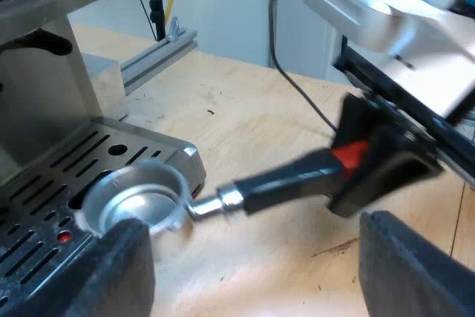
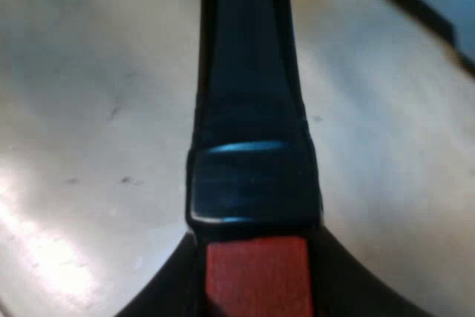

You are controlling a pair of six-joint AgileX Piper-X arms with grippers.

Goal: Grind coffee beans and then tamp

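Observation:
The metal holder's empty basket (image 1: 137,202) is held in the air at the edge of the espresso machine's slotted drip tray (image 1: 44,183). Its dark handle (image 1: 289,180) reaches out over the wooden table to the red end (image 1: 350,155). My right gripper (image 1: 375,172) is clamped on that red end. In the right wrist view the handle (image 2: 252,109) runs straight away from the camera, and the red end (image 2: 256,276) sits inside the right gripper (image 2: 256,291). My left gripper (image 1: 260,287) hovers near the basket, open, with nothing between its fingers (image 1: 111,272).
The espresso machine's metal body (image 1: 44,72) rises behind the drip tray. An aluminium rail (image 1: 156,53) lies on the wooden table (image 1: 245,109) beyond the machine.

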